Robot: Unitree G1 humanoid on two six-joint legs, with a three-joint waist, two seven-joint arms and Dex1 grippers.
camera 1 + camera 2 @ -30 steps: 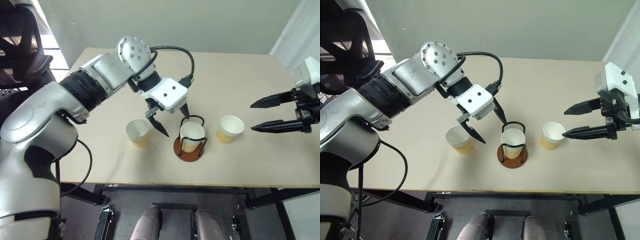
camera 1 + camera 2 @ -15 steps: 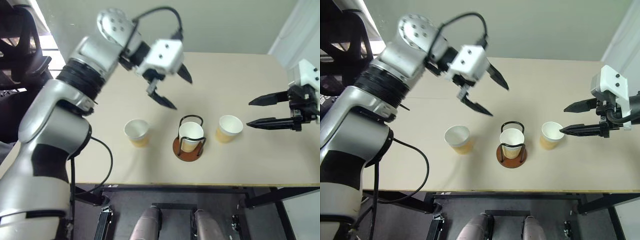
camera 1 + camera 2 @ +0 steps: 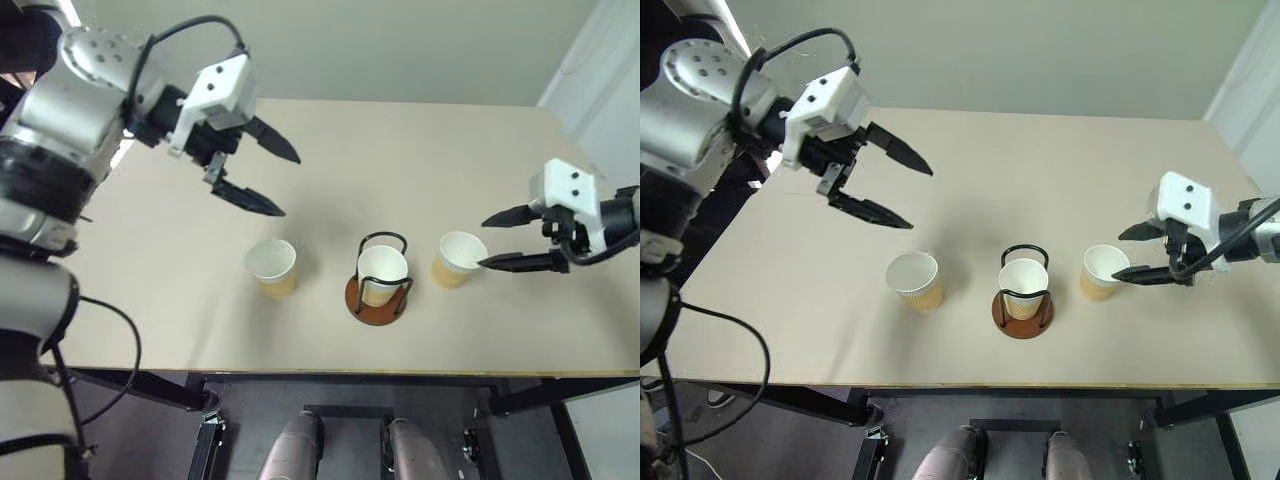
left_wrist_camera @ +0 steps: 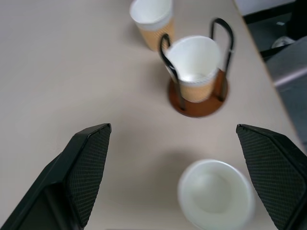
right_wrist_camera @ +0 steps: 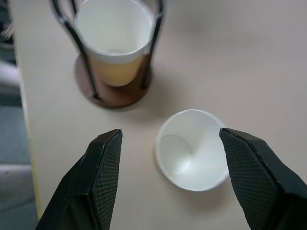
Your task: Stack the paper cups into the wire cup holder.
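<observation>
Straddling the right-hand paper cup [image 5: 194,149], the right gripper [image 3: 492,240] hangs with fingers partly open and empty, lined up, I judge, to close on its rim. That cup stands just right of the wire cup holder [image 3: 378,290], which already carries one cup [image 3: 383,273]; the third cup [image 3: 272,266] waits to its left on the table [image 3: 450,150]. The left gripper [image 3: 275,182], spread and also empty, has lifted away from the holder toward the far left, while the right one has crept in over its cup.
</observation>
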